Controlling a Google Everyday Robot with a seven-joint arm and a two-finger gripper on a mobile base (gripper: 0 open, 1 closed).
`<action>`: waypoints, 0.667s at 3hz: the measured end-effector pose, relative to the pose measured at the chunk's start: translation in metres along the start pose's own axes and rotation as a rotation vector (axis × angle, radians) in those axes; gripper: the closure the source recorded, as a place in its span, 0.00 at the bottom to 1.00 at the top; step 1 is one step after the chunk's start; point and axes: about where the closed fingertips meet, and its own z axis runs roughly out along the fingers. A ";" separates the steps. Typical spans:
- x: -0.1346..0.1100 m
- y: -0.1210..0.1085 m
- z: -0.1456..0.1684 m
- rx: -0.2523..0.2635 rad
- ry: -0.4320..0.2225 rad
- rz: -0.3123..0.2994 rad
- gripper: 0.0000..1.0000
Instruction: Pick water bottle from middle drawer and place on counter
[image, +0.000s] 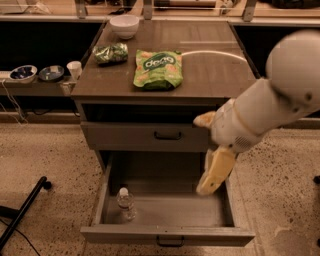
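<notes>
The water bottle (126, 202) stands upright in the front left corner of the open middle drawer (167, 235), white cap up. The counter (210, 75) is the brown top of the cabinet, with a pale curved streak at its right. My gripper (201, 154) hangs on the white arm that reaches in from the right. It is over the right side of the open drawer, in front of the upper drawer's right end. Its yellowish fingers (215, 172) are spread apart and hold nothing. The gripper is well to the right of the bottle and above it.
On the counter lie a green snack bag (157, 69), a smaller green bag (111, 52) and a white bowl (124, 25). The upper drawer (150, 136) is shut. A side shelf at the left holds bowls (22, 73) and a paper cup (74, 69). A black pole (22, 212) lies on the floor at the left.
</notes>
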 end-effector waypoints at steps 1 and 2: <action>0.002 0.019 0.082 -0.068 -0.186 -0.043 0.00; 0.000 0.015 0.090 -0.056 -0.204 -0.094 0.00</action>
